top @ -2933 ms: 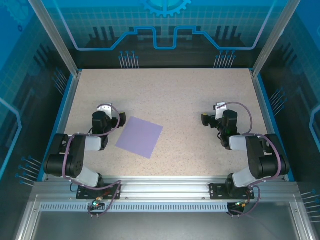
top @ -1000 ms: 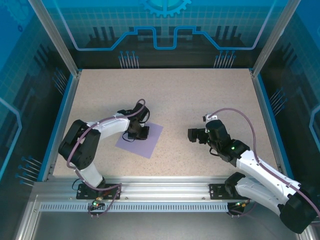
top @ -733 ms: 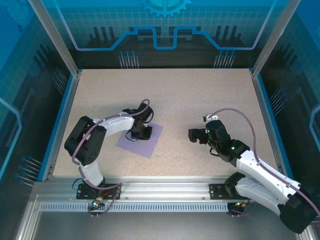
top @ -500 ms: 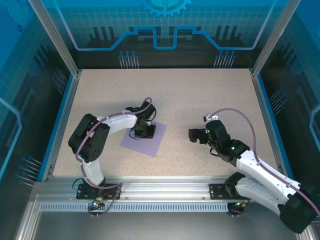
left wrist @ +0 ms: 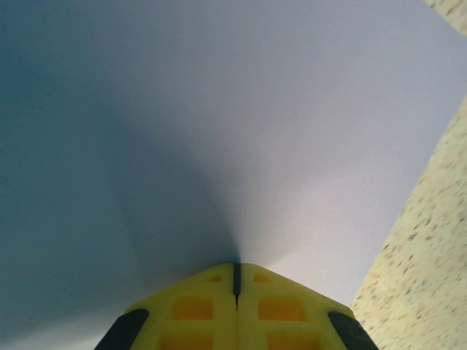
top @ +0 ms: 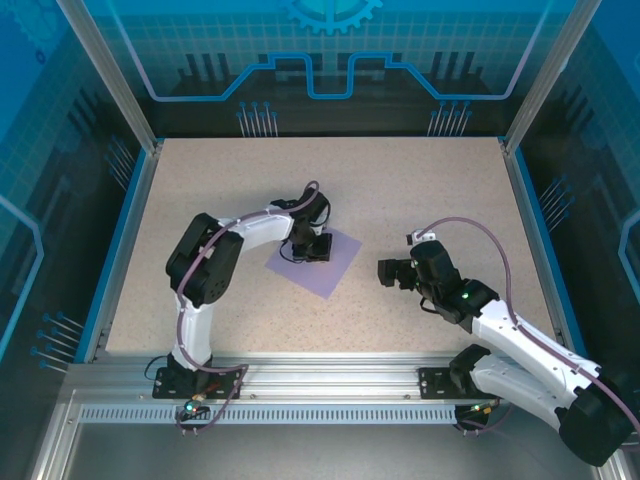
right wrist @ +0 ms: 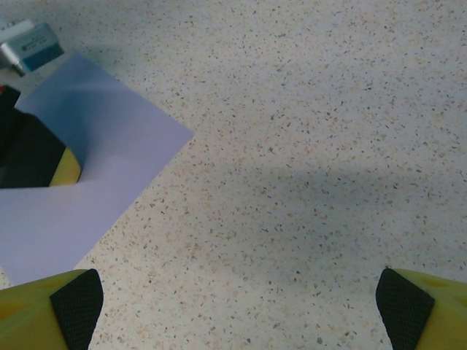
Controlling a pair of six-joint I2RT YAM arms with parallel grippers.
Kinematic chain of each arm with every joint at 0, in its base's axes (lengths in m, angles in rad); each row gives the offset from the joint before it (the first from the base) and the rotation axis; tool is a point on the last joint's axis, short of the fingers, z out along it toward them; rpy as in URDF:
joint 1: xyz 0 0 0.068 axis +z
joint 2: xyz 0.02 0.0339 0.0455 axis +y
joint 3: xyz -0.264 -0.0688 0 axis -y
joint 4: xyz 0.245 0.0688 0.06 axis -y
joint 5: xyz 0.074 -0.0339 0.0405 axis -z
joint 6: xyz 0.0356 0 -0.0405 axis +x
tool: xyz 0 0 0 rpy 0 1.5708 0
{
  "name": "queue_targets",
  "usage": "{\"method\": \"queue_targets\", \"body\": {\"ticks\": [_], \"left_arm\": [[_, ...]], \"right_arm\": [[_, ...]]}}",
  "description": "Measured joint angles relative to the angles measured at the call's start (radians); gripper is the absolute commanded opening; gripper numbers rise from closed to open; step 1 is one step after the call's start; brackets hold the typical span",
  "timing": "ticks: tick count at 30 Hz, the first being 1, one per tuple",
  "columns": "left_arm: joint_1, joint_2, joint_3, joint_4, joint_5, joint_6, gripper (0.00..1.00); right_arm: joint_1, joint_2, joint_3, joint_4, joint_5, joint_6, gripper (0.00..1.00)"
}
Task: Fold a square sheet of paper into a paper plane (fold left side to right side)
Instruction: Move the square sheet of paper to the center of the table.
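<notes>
Shifted right across the desk point(top: 400, 190) since a second ago: left arm point(top: 250, 228) stretched farther, purple sheet point(top: 335, 268) slid along under it. Sheet lies flat, turned diamond-wise, just left of desk centre. Left end effector point(top: 308, 250) closed, tips down on the sheet's middle. Right end effector point(top: 385, 271) wide open, gripping nothing, just right of desk centre, clear of the sheet.

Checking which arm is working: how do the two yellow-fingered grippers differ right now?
The left gripper is shut, tips resting on the lavender square sheet of paper; the right gripper is wide open, holding nothing. The left sits over the sheet; the right hangs over bare speckled table beside it. Both have yellow fingers.
</notes>
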Motion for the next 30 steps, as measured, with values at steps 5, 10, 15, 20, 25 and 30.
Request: {"method": "queue_targets", "body": {"ticks": [5, 10, 15, 20, 25, 30], "left_arm": [[0.0, 0.036, 0.048, 0.01, 0.022, -0.016, 0.01], [0.0, 0.039, 0.05, 0.016, 0.026, -0.017, 0.05], [0.0, 0.014, 0.049, 0.015, 0.026, -0.021, 0.28], [0.017, -0.116, 0.015, 0.018, 0.026, -0.015, 0.55], [0.078, -0.278, -0.082, 0.033, 0.022, -0.014, 0.69], [0.157, -0.329, -0.185, 0.047, 0.032, -0.014, 0.7]], "right_arm": [[0.0, 0.0, 0.0, -0.028, 0.0, 0.01, 1.0], [0.0, 0.001, 0.001, -0.04, 0.0, 0.019, 1.0], [0.0, 0.036, 0.018, -0.051, 0.0, 0.025, 1.0], [0.001, 0.14, 0.099, -0.068, -0.003, 0.026, 1.0], [0.001, 0.293, 0.215, -0.068, -0.008, 0.019, 1.0], [-0.001, 0.489, 0.352, -0.071, -0.023, 0.011, 1.0]]}}
